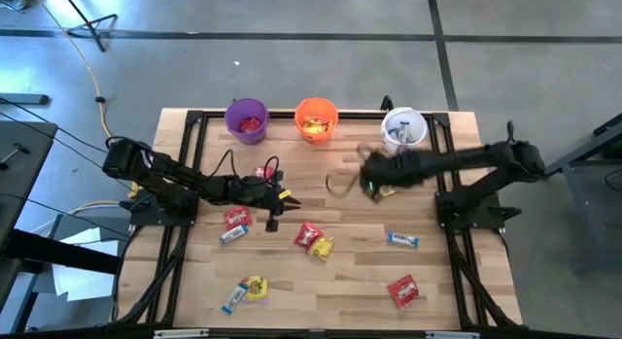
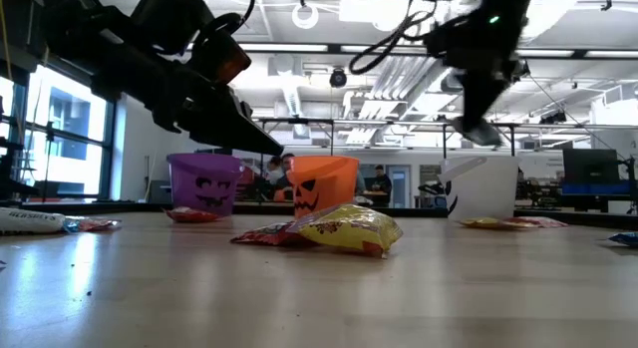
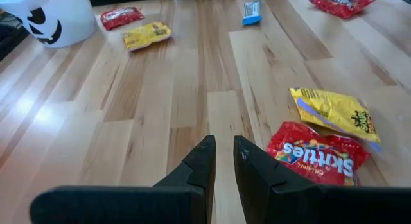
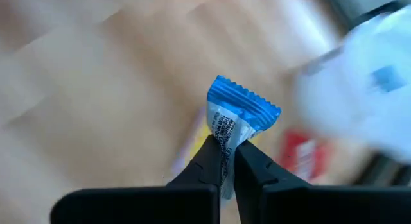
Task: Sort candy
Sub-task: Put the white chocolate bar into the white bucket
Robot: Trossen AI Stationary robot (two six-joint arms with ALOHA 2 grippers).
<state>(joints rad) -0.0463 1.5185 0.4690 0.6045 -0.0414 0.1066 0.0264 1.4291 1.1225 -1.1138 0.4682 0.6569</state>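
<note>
The right pincer (image 4: 223, 156) is closed on a blue-and-white bar (image 4: 239, 118), held raised above the tabletop (image 1: 350, 290) just near-left of the white bucket (image 1: 403, 128), as seen in the high view. The left pincer (image 3: 223, 161) is nearly closed with only a thin gap between its fingers and nothing gripped; it is held low over the middle-left of the tabletop, with a red Skittles packet (image 3: 316, 154) and a yellow packet (image 3: 335, 112) lying just beside it. More candy is scattered on the wood: a red packet (image 1: 236, 219) with a blue bar (image 1: 233, 235) at the left, a blue bar (image 1: 402, 240) at the right, a red packet (image 1: 403, 290) at the near right, a yellow packet (image 1: 256, 287) with a blue bar at the near left. The purple bucket (image 1: 247, 119) and orange bucket (image 1: 316, 119) are set along the far edge, candy visible inside each.
</note>
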